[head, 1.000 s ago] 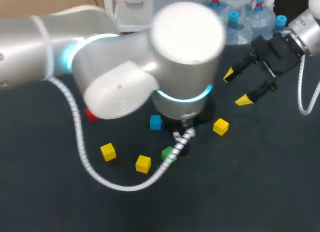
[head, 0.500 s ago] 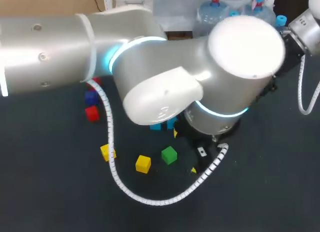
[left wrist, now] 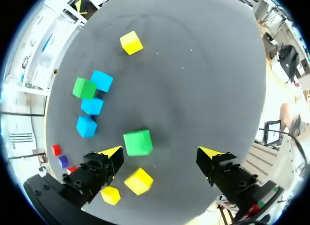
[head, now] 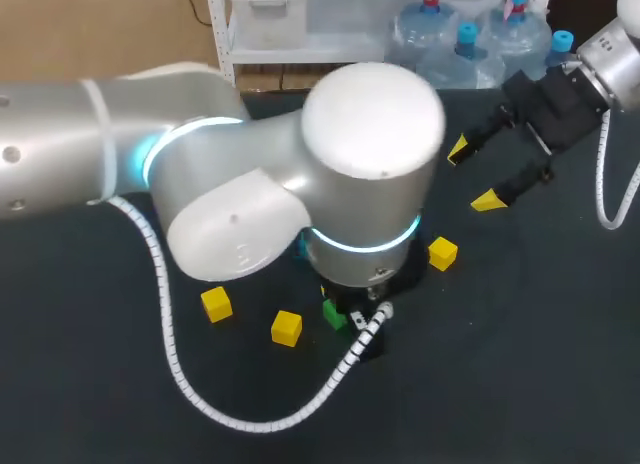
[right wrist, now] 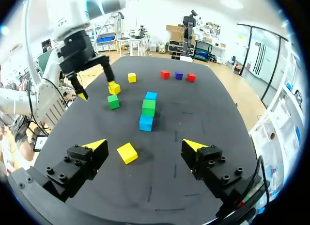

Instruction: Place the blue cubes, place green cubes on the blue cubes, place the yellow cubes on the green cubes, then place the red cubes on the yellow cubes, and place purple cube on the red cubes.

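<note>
1. Tabletop (head: 500,384). Dark. We count a wide bare stretch along our near side and out to the right, the freest room for moving.

2. Left yellow cube (head: 216,304) and middle yellow cube (head: 286,327). They lie side by side but apart, nearest us, to the left of the left claw's fingers.

3. Left claw (left wrist: 160,152). Its fingers are spread wide and grip nothing. It hangs over the near green cube (left wrist: 138,142), which lies on the tabletop between the fingers, closer to one of them. The left arm (head: 330,174) bulks over the middle in the head view and hides much of the surface there.

4. Blue cubes (left wrist: 92,106). Three stand in a short row ahead of the left claw. The far green cube (left wrist: 84,88) is against them; we cannot tell whether it sits on top or beside. On the row's other side the surface lies bare.

5. Right yellow cube (head: 442,252). It sits alone beyond the row, low between the right claw's fingers in the right wrist view, touched by neither.

6. Right claw (head: 473,173). Released and empty, it is raised over the far right of the tabletop.

7. Red cubes (right wrist: 165,74). Two stand with the purple cube (right wrist: 178,75) between them, in a spaced row farthest from the right claw, close to the tabletop's edge.
</note>
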